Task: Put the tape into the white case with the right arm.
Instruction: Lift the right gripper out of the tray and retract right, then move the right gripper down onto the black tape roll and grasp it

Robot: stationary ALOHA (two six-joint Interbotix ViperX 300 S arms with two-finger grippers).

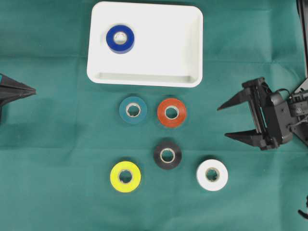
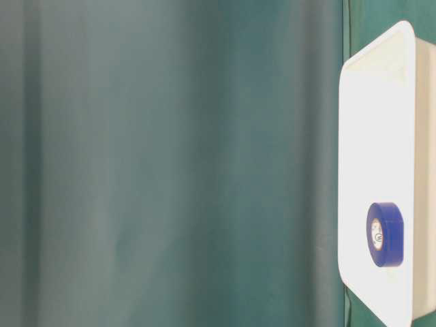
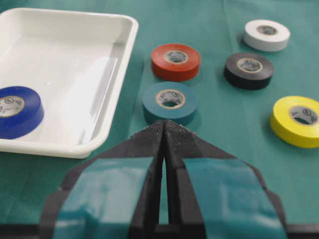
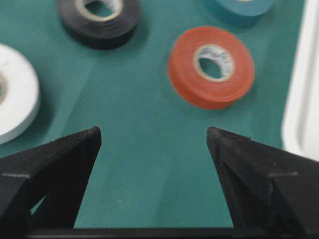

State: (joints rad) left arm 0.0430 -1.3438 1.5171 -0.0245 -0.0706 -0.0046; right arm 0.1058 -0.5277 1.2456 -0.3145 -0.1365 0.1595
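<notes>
Jaws of the right gripper (image 1: pixel 222 121) stand wide apart with nothing between them; those of the left gripper (image 3: pixel 165 128) are pressed together, tips meeting, also holding nothing

We record the white case (image 1: pixel 190 29) at the top centre of the overhead view: a shallow rectangular tray with rounded corners and a raised rim, resting flat on the green cloth (image 1: pixel 53 183). One blue tape roll (image 1: pixel 120 39) lies flat inside it, in its left part, clear of the rim

We find the right arm (image 1: pixel 281 118) at the right edge of the overhead view, its two pointed black fingers aimed left toward the rolls and well apart from all of them. From its wrist view the orange roll (image 4: pixel 212 66) lies ahead, slightly right of centre, untouched

We note five rolls outside the case, all lying flat: teal roll (image 1: pixel 133 110) and orange roll just below the case's near rim, black roll (image 1: pixel 167 155) below them, yellow roll (image 1: pixel 125 176) lower left, white roll (image 1: pixel 212 174) lower right. No two touch. White roll lies nearest the right gripper, and no object sits between the gripper and the orange roll

We see the left gripper only as a tip at the left edge, well apart from everything
</notes>
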